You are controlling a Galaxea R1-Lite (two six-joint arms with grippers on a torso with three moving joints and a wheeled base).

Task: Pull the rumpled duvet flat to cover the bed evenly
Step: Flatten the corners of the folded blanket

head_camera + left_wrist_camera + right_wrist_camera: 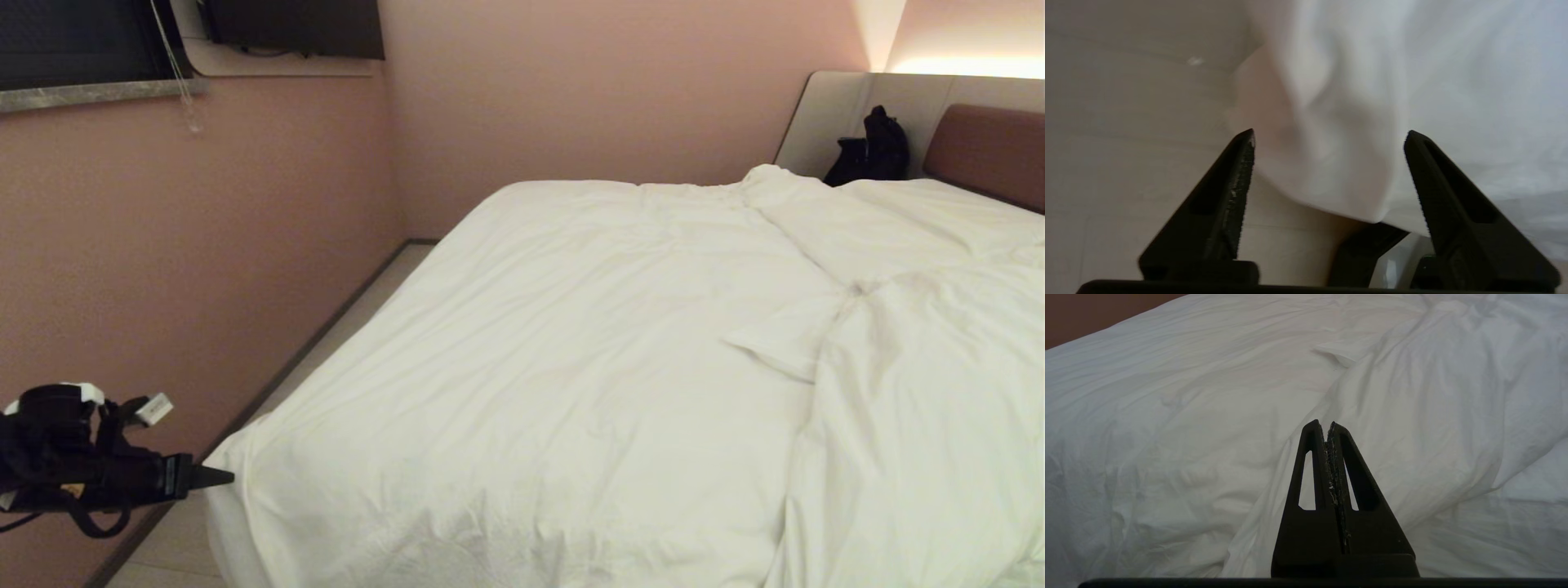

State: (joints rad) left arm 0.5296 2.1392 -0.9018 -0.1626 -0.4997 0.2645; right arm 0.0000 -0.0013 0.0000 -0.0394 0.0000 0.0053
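L pincer (pixel 220 477) sits lower left of frame, fingers spread apart w/ nothing held, tip just beside the duvet (pixel 571 367) corner. Duvet covers most of the bed (pixel 992 151), w/ folds at right. R pincer (pixel 1327 426) closed, empty, above the duvet.

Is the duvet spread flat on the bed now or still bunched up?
Partly bunched: the duvet lies smooth on the left, but a folded ridge remains at right.

The left gripper (pixel 220 477) is held low and angled downward at the robot's left, fingers (pixel 1229 196) spread wide apart; the right gripper (pixel 1327 425) is pressed closed, nothing gripped.
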